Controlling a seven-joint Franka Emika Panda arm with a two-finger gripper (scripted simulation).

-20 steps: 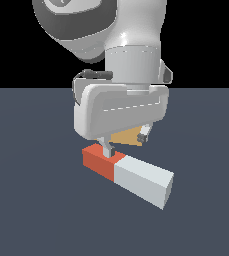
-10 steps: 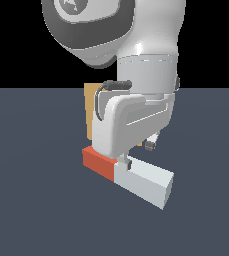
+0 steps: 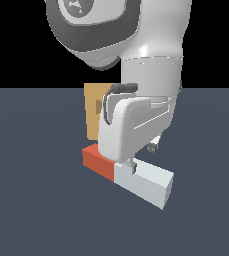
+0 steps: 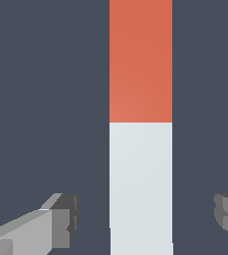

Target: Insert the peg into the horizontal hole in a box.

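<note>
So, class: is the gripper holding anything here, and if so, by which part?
Nothing is held. The gripper is open, fingers either side of the peg's white part.

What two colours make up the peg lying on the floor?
Red-orange at one end, white for the rest of the peg; the wrist view shows it best.

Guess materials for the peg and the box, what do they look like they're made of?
Simulator render, so the look is thin evidence. The peg: flat matte colour, red-orange on one part and white on the rest, sharp edges, no grain or shine; maybe painted plastic or wood. The box: plain tan, matte, no texture; could pass for wood or cardboard. Neither shows reflections.
</note>
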